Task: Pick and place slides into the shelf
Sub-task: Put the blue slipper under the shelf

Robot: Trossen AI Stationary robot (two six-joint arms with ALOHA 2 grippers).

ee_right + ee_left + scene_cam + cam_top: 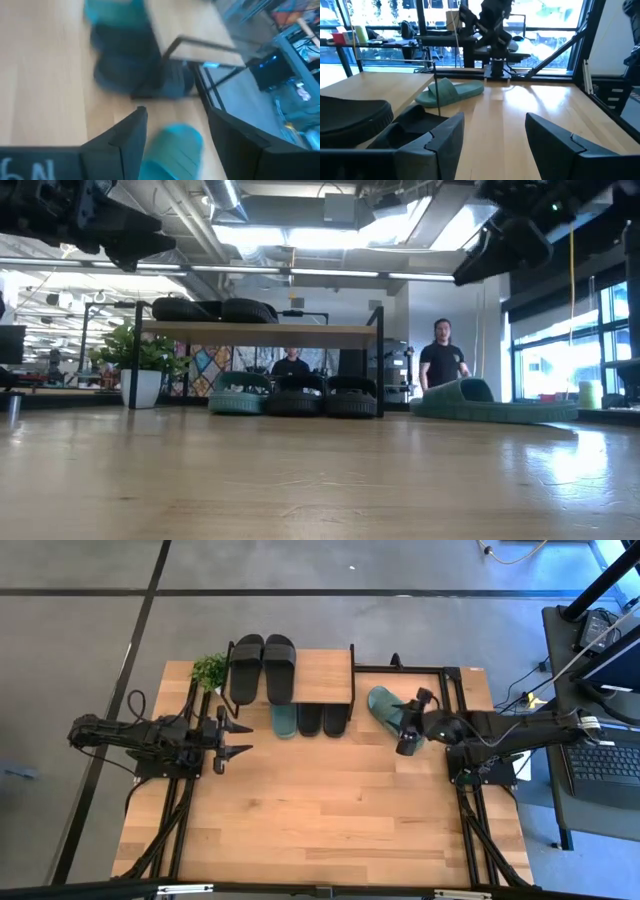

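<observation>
Slides, six by my count: two black on the shelf [320, 675] top, three beneath, one teal slide [384, 706] loose beside it. Right gripper [407, 730] hovers above, open; left gripper [236, 736] open, empty.

Two dark, jointed arms with black cables looped alongside (white hand-lettering marks the right end effector [172, 142]).

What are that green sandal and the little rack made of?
The teal slide looks like matte moulded rubber or foam: one smooth piece, no stitching visible. The shelf appears to have a pale wood top with visible grain, on thin black legs, probably painted metal.
</observation>
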